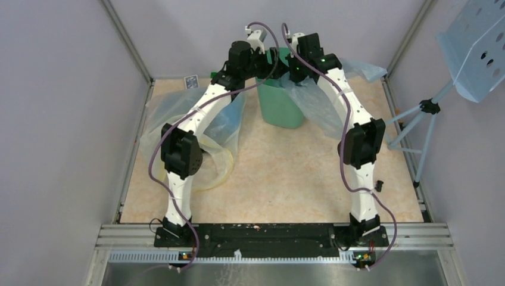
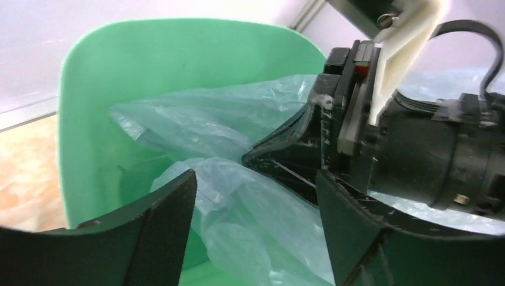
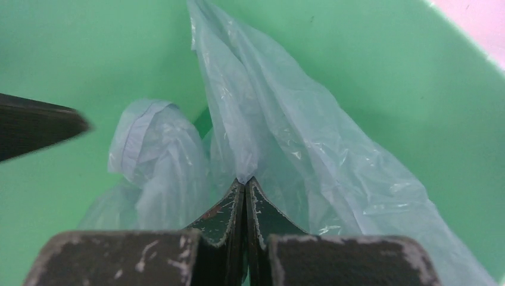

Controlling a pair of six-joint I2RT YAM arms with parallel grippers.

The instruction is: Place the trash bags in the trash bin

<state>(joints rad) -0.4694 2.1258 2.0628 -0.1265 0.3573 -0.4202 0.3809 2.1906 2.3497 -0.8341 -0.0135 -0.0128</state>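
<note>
Right end effector point(image 3: 245, 186) pinching trash bags point(image 3: 309, 155) inside trash bin point(image 3: 89, 53), left end effector point(image 2: 256, 179) open

A pale marbled bench point(image 1: 280, 179) carries a large clear bag point(image 1: 159, 116) with a yellowish rim, spread on its left side. A small dark-blue card point(image 1: 191, 81) lies at the far left edge. Off the right edge, a tripod point(image 1: 429, 107) holds a tilted, perforated light-blue panel point(image 1: 476, 53).

The jaws pinch trash bags point(image 3: 309, 149) inside trash bin point(image 3: 89, 53).
</note>
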